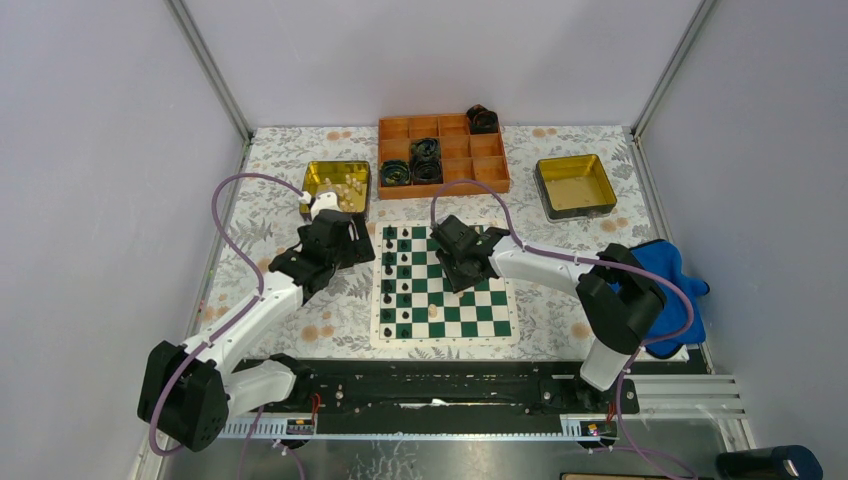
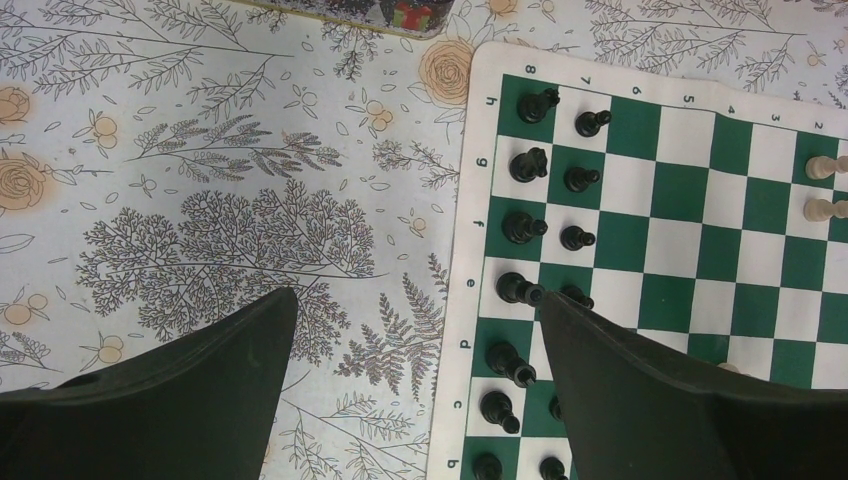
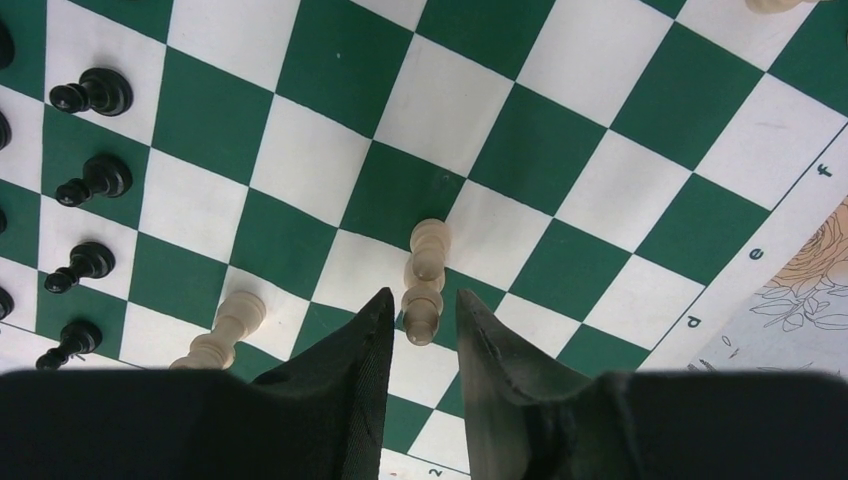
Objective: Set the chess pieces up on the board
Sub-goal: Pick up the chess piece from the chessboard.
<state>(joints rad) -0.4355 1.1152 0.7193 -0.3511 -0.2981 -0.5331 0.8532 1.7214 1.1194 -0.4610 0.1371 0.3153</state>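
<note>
Reaching up the frame from between the fingertips of the right gripper (image 3: 423, 300), a cream piece (image 3: 428, 258) sits on the board (image 3: 560, 150), low in the centre of the right wrist view. The jaws are narrow, with one finger close on each side of the piece. Whether the pads press on it cannot be told. A second cream piece (image 3: 225, 328) sits just left of the left-hand finger in that frame. Black pawns (image 3: 95, 92) line the left edge.

The top view shows part of the flanked piece at the gripper's fingertips. It shows the whole board at the centre of the table, with black pieces (image 1: 396, 280) in two columns along its left side. The right gripper is over the upper middle squares.

The left wrist view shows those columns closer, ranged beside the edge letters h to b. Two cream pieces (image 2: 825, 190) are at the right edge of the frame. The left gripper (image 2: 417, 297) stands wide open, one finger over the flowered tablecloth (image 2: 200, 150) and the other over the board's edge squares.

Only the top view shows the surroundings:
- A yellow-lined tin (image 1: 320, 175) holding cream pieces lies to the upper left of the board, just beyond the left gripper.
- An orange tray (image 1: 400, 128) with black coils (image 1: 427, 160) is at upper centre.
- A second tin (image 1: 575, 183) is at upper right.
- A blue cloth (image 1: 675, 275) is at the right.
</note>
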